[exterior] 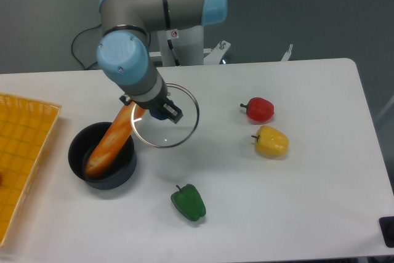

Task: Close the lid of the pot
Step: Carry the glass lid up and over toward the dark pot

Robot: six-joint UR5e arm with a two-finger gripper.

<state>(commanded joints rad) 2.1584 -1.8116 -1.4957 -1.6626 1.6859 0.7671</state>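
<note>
The end effector (165, 111) is pinching the blue knob of the round clear glass lid with its thin silver metal rim (184, 130), carrying it above the white tabletop (295, 177); the fingers are largely hidden under the wrist, so the grip is judged from the lid hanging off the surface under them. The lid's left edge overlaps, in this view, the upper end of a long orange loaf-like piece of bread (114, 138), and it sits up and to the right of the small round dark navy-black pot with thick walls (120, 173), not yet over it. The pot stands near the left side of the tabletop, just right of the yellow gridded tray (21, 146), with the bread leaning out of it over its rim. So the pick-up looks done and the carry is under way; what is left is to bring the lid over the pot's mouth, lower it and let go. The protruding bread looks likely to keep the lid from seating flat. A red bell pepper (258, 109), a yellow bell pepper (271, 141) and a green bell pepper (189, 202) lie well apart from the pot. A small sticker shows on the arm's upper link, too small to read; no other writing is legible.
</note>
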